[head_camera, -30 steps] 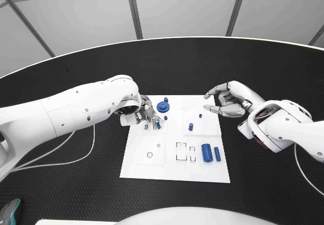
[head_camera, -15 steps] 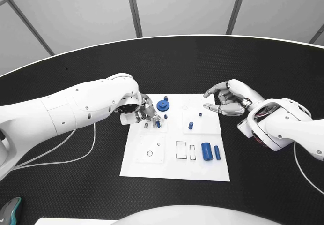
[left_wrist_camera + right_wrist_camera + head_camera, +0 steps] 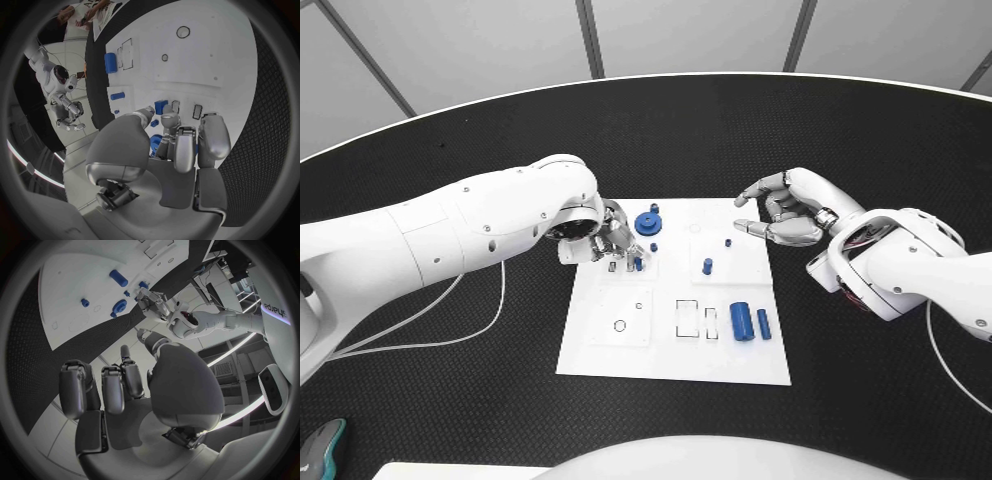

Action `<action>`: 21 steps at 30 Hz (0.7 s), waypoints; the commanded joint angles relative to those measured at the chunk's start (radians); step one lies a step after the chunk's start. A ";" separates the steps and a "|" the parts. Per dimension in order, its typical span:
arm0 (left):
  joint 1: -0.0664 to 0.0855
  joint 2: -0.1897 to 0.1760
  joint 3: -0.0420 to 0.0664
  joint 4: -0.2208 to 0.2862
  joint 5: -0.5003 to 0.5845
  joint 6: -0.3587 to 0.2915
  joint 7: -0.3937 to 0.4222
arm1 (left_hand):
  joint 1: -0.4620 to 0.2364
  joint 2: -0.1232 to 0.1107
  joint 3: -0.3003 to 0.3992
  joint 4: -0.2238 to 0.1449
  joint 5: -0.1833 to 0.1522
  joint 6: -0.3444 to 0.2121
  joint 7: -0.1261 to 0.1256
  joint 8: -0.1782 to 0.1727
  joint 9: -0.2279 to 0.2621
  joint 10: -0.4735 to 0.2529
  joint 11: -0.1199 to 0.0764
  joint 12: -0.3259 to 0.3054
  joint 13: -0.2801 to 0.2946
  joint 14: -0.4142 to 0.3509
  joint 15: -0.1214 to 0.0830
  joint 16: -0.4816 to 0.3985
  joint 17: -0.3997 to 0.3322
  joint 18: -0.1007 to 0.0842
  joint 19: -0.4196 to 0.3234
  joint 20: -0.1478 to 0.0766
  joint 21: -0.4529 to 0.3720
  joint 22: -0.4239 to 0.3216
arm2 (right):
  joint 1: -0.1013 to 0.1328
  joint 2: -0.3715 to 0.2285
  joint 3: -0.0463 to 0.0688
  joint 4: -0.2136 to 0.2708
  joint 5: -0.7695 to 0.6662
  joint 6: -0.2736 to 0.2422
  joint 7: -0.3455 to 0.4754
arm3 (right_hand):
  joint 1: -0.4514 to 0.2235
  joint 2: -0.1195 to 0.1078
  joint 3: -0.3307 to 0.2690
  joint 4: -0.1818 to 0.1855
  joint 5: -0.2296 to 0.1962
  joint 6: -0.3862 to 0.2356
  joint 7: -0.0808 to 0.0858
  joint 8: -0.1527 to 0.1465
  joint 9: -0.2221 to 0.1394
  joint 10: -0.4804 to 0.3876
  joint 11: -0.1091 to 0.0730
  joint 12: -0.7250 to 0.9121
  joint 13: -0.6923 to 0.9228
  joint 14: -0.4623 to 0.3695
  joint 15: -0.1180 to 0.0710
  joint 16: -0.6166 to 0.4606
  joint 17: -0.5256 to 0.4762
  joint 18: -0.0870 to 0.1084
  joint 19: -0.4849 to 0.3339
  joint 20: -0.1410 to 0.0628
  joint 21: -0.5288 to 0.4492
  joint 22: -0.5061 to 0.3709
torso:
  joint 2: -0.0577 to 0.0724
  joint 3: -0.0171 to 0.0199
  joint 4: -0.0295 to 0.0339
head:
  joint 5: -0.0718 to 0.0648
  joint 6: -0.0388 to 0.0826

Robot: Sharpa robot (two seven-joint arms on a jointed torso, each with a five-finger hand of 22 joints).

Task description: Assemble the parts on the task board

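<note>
The white task board (image 3: pixel 625 355) lies mid-table. My left hand (image 3: pixel 607 244) hovers over its far left part and has its fingers around a small blue part (image 3: pixel 635 263), not yet closed on it; the left wrist view shows that blue part (image 3: pixel 154 144) between thumb and fingers, standing on the board (image 3: pixel 212 55). A round blue part (image 3: pixel 648 225) stands beside this hand. Small blue pegs (image 3: pixel 708 268) stand mid-board, and two blue cylinders (image 3: pixel 741 323) lie toward the near right. My right hand (image 3: pixel 783 215) hangs over the board's far right corner, fingers loosely curved and apart, holding nothing.
Black table surrounds the board, with white cables (image 3: pixel 459 335) trailing on its left side. Outlined slots (image 3: pixel 687 320) and a ring mark (image 3: pixel 619 326) show on the near half of the board. The right wrist view shows my left hand (image 3: pixel 153 302) beyond the board (image 3: pixel 69 290).
My left hand has shifted very slightly with the blue part still standing on the board. The right hand has hardly moved.
</note>
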 commanded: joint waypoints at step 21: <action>0.000 0.004 0.000 -0.009 0.002 0.018 -0.003 | 0.012 -0.001 0.010 -0.001 -0.002 -0.010 0.000 0.003 0.001 -0.006 0.003 0.005 0.000 0.099 -0.005 0.005 0.238 -0.014 0.001 -0.005 0.005 -0.001 | 0.000 0.002 0.000 -0.001 0.000 0.002 0.000 | 0.003 -0.004 0.001 0.005 0.006 0.008 0.002 0.006 -0.002 -0.001 -0.008 0.004 0.102 0.085 -0.005 -0.006 0.181 0.005 0.044 -0.006 -0.006 0.145 | 0.001 0.0008 -0.0004 | 0.001 -0.016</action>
